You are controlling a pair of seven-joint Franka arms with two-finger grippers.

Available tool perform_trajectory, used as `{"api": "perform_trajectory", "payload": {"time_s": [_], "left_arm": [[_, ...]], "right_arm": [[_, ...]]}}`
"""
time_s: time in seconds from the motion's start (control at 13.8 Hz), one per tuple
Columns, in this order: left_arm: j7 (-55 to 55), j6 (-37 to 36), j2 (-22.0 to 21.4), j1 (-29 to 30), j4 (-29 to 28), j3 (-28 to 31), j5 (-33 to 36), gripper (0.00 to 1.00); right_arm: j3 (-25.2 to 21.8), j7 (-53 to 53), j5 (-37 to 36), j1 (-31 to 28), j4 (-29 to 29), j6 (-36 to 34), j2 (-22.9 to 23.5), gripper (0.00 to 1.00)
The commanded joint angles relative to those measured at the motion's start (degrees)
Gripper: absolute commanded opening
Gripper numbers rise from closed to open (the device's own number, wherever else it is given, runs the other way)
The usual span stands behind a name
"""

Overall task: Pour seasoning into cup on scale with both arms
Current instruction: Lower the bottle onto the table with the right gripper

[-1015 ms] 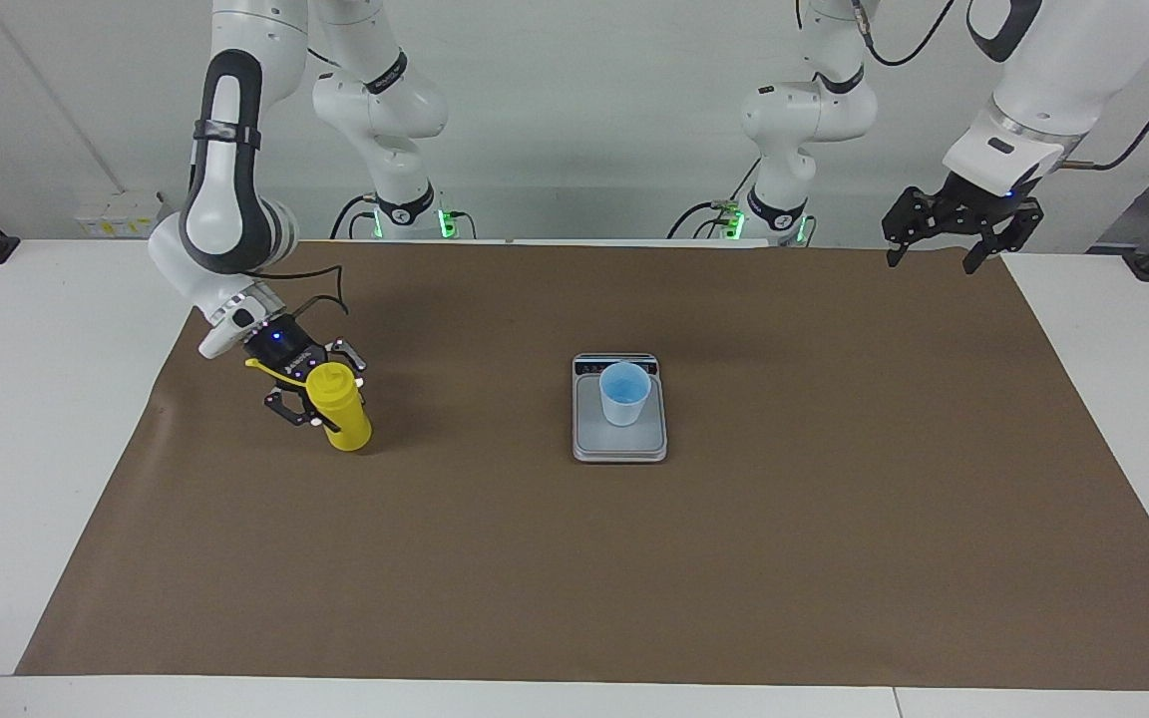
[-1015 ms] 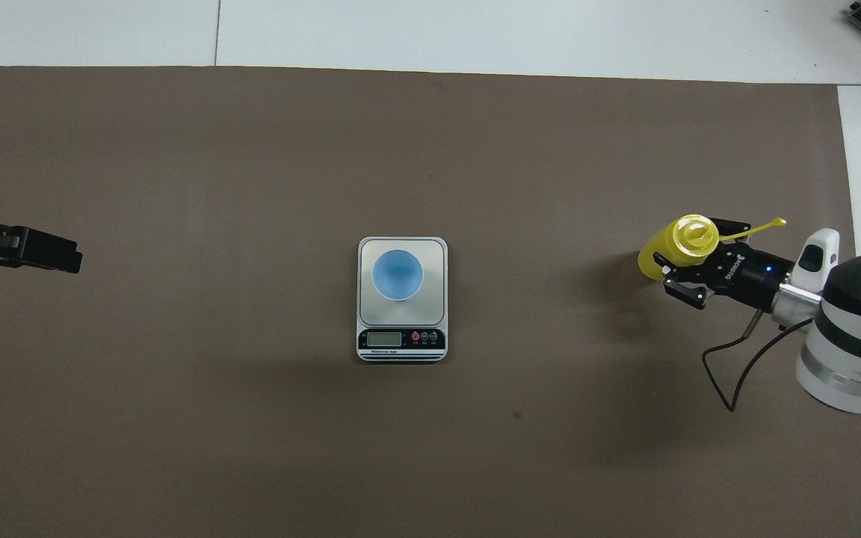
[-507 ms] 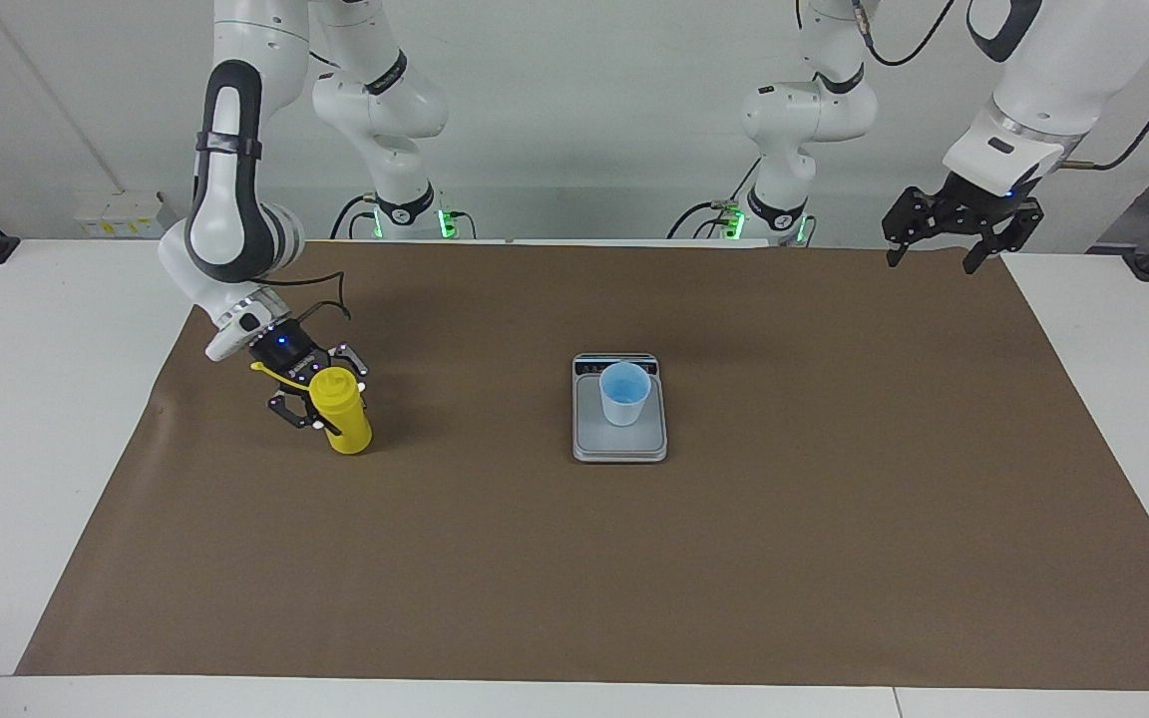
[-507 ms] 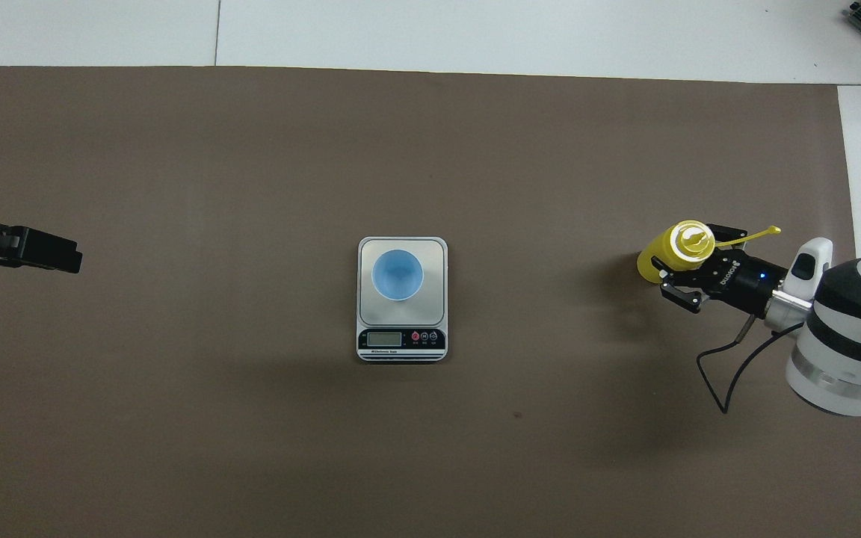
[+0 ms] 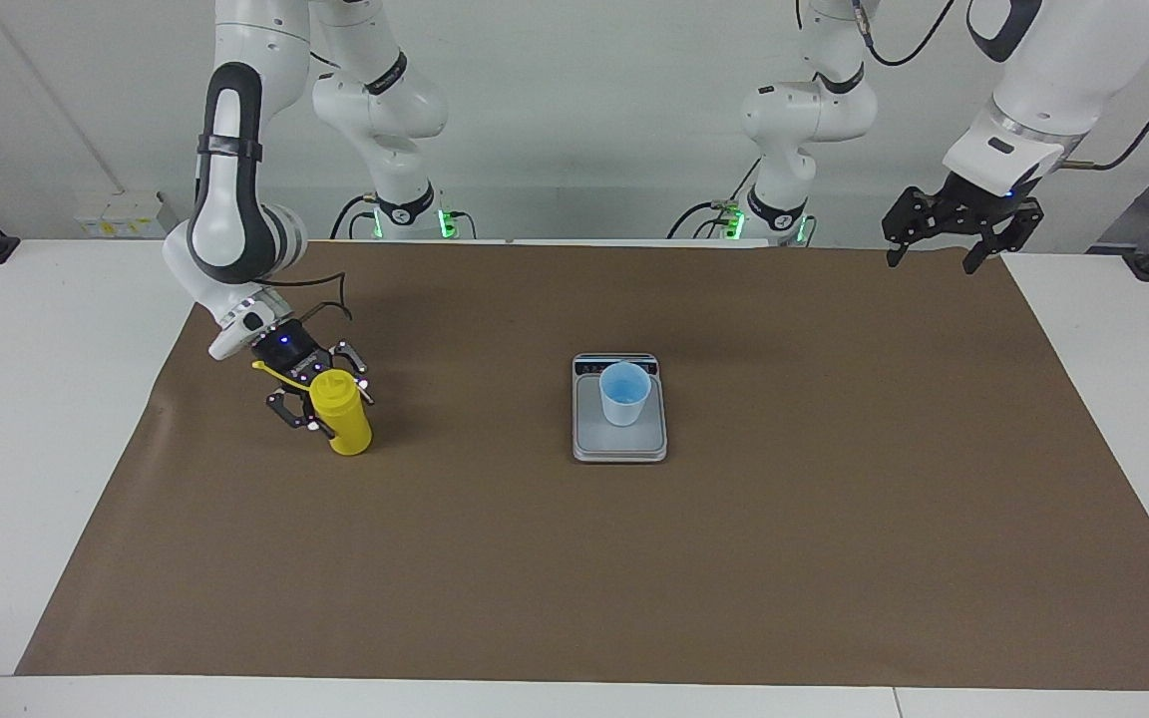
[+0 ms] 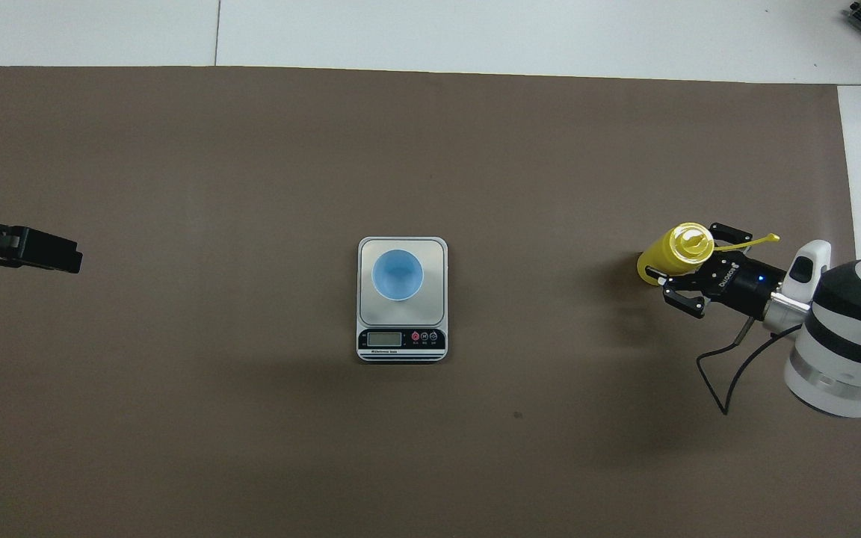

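Note:
The yellow seasoning bottle [image 5: 340, 420] [image 6: 671, 252] stands on the brown mat toward the right arm's end of the table, its cap strap sticking out sideways. My right gripper [image 5: 320, 397] [image 6: 688, 265] sits around its upper part, low over the mat. The pale blue cup [image 5: 624, 393] [image 6: 397, 274] stands upright on the grey plate of the scale [image 5: 619, 442] [image 6: 401, 344] at the middle of the mat. The scale's display end is nearest the robots. My left gripper [image 5: 934, 261] [image 6: 34, 252] hangs open and holds nothing, over the mat's edge at the left arm's end, where that arm waits.
A brown mat [image 5: 574, 558] covers most of the white table [image 5: 36, 399]. A black cable [image 6: 729, 373] loops down from the right wrist above the mat.
The right arm has drawn slightly toward its base and lowered. The bottle has gone from tilted to upright on the mat. The left arm has not moved.

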Motion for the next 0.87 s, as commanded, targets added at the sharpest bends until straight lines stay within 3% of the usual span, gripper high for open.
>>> {"api": "perform_trajectory", "payload": {"time_s": [0.0,0.43,0.8], "left_arm": [[0.37,-0.54,-1.03,0.96,-0.92,-0.55,-0.67,1.00],[0.37,-0.63,-1.02,0.96,-0.92,-0.55,-0.67,1.00],[0.37,-0.54,-1.02,0.96,-0.92,-0.55,-0.67,1.00]], "right_arm": [[0.20,-1.92,1.98,-0.42,-0.47,-0.71,-1.01,1.00],[-0.06,-2.01,0.40,-2.61,-1.35,-2.20,-2.68,1.00],[-0.15,-1.92,-9.08,-7.53,-3.02,-2.38,-3.21,1.00]]}}
